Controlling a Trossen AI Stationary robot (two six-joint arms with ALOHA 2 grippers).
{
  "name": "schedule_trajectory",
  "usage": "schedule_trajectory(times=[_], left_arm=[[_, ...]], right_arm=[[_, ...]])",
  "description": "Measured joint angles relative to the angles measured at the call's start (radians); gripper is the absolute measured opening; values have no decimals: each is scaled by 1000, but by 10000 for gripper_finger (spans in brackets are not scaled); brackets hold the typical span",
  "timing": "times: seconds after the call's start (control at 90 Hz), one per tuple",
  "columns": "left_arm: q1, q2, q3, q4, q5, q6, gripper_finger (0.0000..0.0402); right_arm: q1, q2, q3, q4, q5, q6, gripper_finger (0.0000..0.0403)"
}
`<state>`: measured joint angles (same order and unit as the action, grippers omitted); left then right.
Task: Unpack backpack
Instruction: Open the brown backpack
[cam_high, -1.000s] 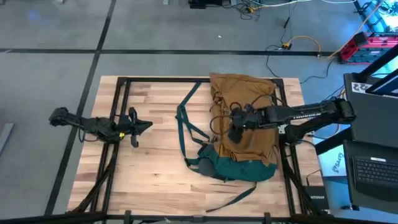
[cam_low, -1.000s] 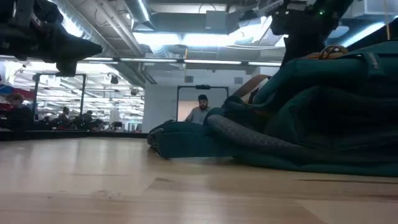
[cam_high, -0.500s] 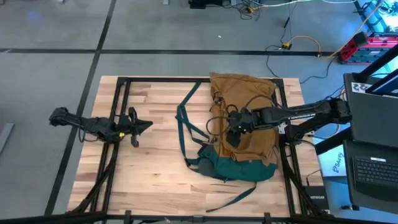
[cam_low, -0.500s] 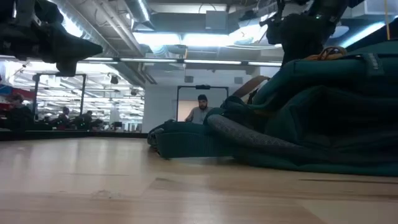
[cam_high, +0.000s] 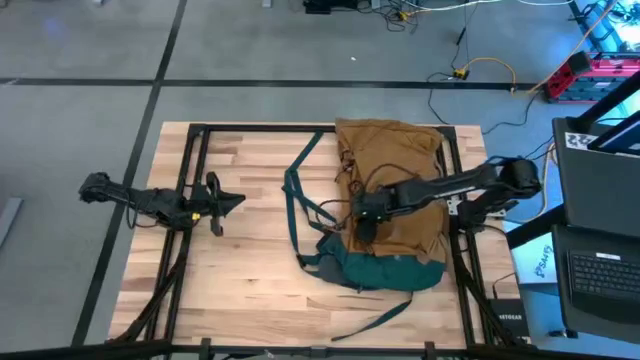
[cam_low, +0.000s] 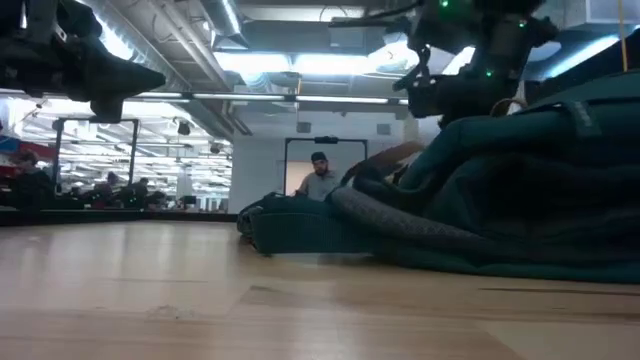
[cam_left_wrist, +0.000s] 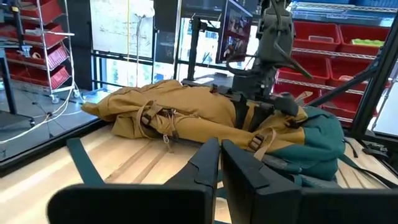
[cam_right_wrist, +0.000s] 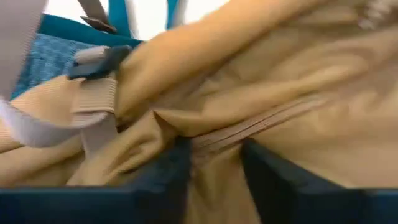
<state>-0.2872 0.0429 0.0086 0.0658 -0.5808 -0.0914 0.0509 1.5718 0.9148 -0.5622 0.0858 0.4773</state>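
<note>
The backpack lies flat on the right half of the table, its tan body toward the far edge and its teal base toward the near edge. Its teal straps trail left over the wood. My right gripper reaches in from the right and sits on the tan fabric at the backpack's left side, closed on a ridge of it. My left gripper hovers shut over the table's left part, well clear of the backpack. My right gripper pinches a raised ridge of tan fabric carrying a seam or zip line between its two fingers, at the left side of the backpack's upper face. It comes slanting down from the table's right. The backpack rests on the table.
Black frame rails run along the table's left, far and right sides. A laptop and cables sit beyond the right edge. Bare wood lies between my left gripper and the straps. A person is in the room beyond.
My right gripper has travelled toward the table's left edge and a little toward the near edge across the backpack's upper face. In the low view the backpack's top has sunk and shifted with it.
</note>
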Motion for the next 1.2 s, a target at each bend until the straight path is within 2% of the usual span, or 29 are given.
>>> schedule_trajectory(times=[0.067,0.5,0.767,0.844,0.933,1.056,1.2], left_arm=[[0,0,0,0,0,5,4],[0,0,0,0,0,41,4],[0,3,0,0,0,47,4],[0,3,0,0,0,47,4],[0,3,0,0,0,47,4],[0,4,0,0,0,47,4],[0,4,0,0,0,47,4]], right_arm=[[0,5,0,45,-3,-44,26],[0,34,123,186,-30,-231,0],[7,122,232,225,-159,-302,0],[18,150,266,219,-164,-331,0],[29,156,298,213,-109,-355,0],[29,152,353,142,20,-358,7],[8,151,395,54,178,-356,66]])
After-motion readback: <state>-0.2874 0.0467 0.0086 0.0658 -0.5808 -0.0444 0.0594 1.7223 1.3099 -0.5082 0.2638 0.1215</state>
